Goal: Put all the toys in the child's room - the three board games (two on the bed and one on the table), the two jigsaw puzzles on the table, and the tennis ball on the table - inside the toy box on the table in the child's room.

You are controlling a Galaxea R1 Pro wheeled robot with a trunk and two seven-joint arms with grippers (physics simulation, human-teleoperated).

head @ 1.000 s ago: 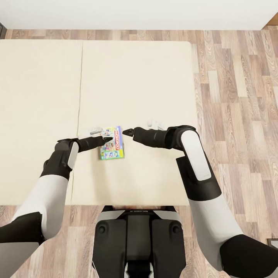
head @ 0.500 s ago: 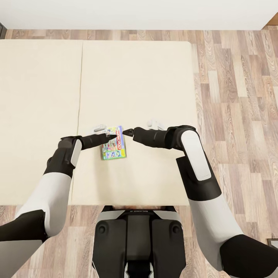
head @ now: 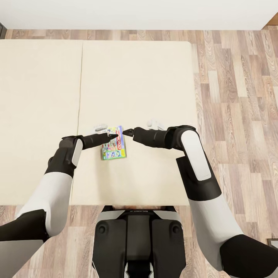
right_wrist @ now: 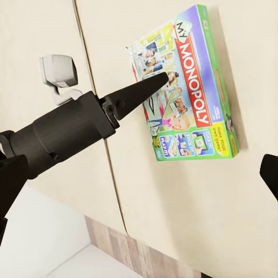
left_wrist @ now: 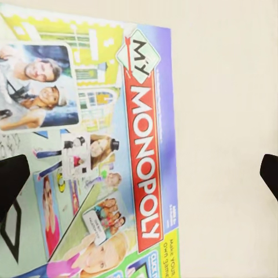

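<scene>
Board game (head: 114, 143): one flat printed box, pale blue-green with a red band lettered "My Monopoly", lying face up on the beige mattress of the bed (head: 146, 85), just right of the mattress seam and nearer the robot's edge of the bed. Position on the mattress unchanged from half a second ago; against the picture one second ago it sits slightly further right and a little turned.

Left gripper (head: 112, 136): dark fingers over the upper left part of the box, tip pointing toward the right arm. In the left wrist view its two finger ends show at opposite edges of the picture, spread wide, one over the box face and the other over bare mattress beyond the red-band side; nothing held. Since one second ago the left arm has come rightward across the box; in the last half second it has barely shifted.

Right gripper (head: 126, 133): just beside the box's upper right corner, tip facing the left gripper, close but apart. How far its jaws stand apart cannot be told; no grasp seen. Pose unchanged across all three moments.

Surround: wood-plank floor (head: 235, 88) to the right of the bed
</scene>
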